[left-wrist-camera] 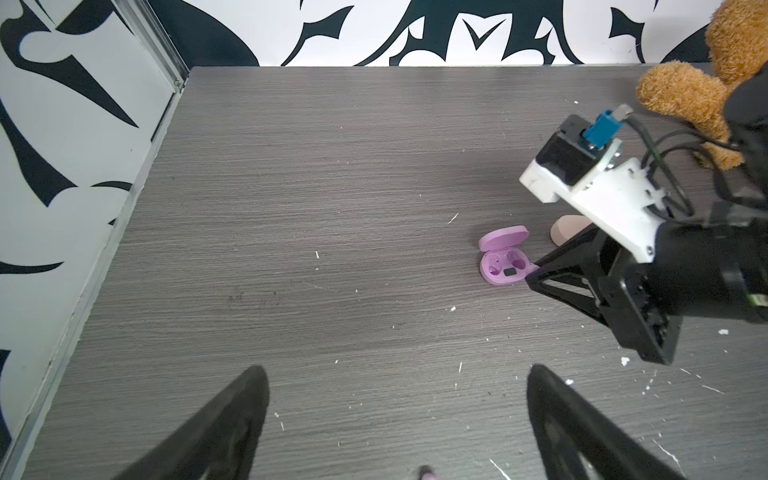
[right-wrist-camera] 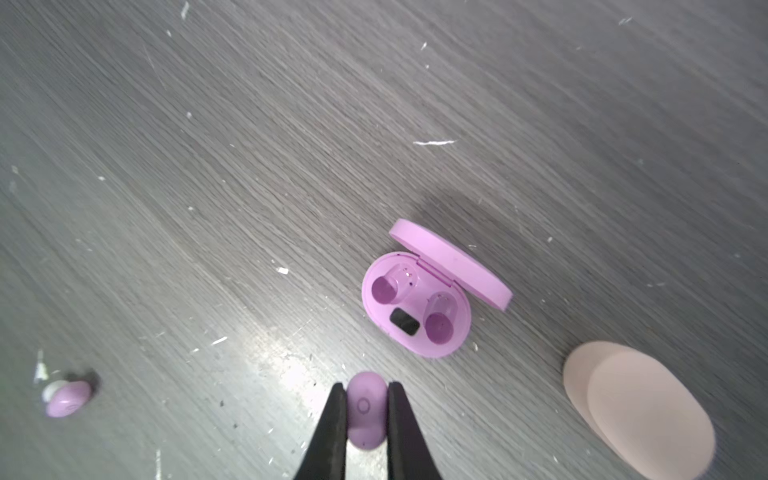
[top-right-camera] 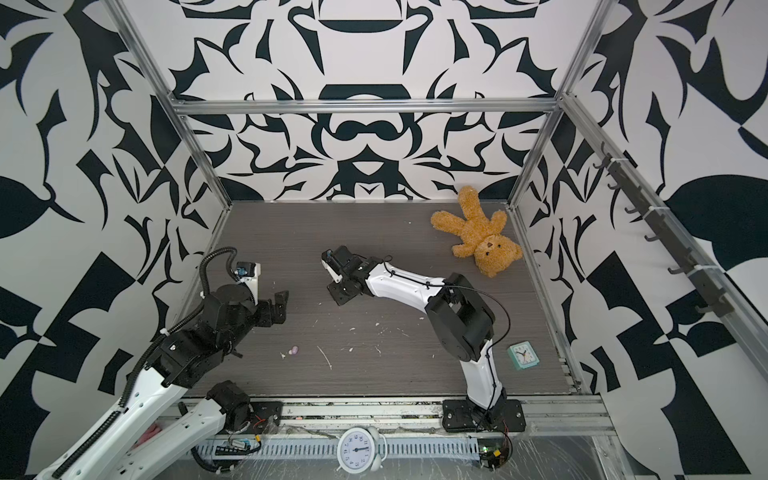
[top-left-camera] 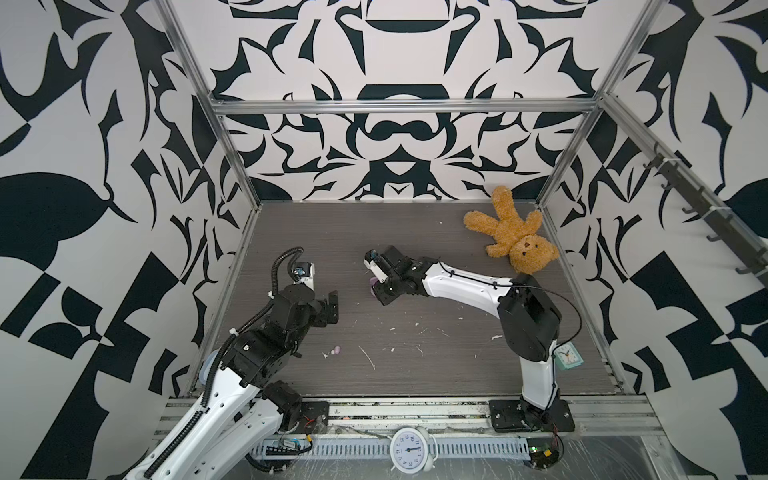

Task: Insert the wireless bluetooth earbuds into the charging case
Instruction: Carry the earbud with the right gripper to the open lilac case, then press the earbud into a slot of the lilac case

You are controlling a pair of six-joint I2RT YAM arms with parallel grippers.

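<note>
Your right fingers (right-wrist-camera: 332, 428) are pinched narrow on a purple earbud (right-wrist-camera: 365, 409), gripping its two sides low over the bench (right-wrist-camera: 249, 124); you can't tell whether it touches. Just ahead of them the purple charging case (right-wrist-camera: 415, 307) lies open, its lid (right-wrist-camera: 453, 266) tipped back, both sockets empty. A peach case (right-wrist-camera: 640, 407) sits near it, apart from it. The second purple earbud (top-left-camera: 338, 350) lies on the bench among white scraps (top-left-camera: 368, 357), toward the front left, well apart from the open case. Your left fingers (left-wrist-camera: 232, 428) stand wide, holding nothing, over the bench. A teddy bear (top-left-camera: 511, 232) lies in the far right corner, and a small green clock (top-right-camera: 523, 355) stands near the front right.
</note>
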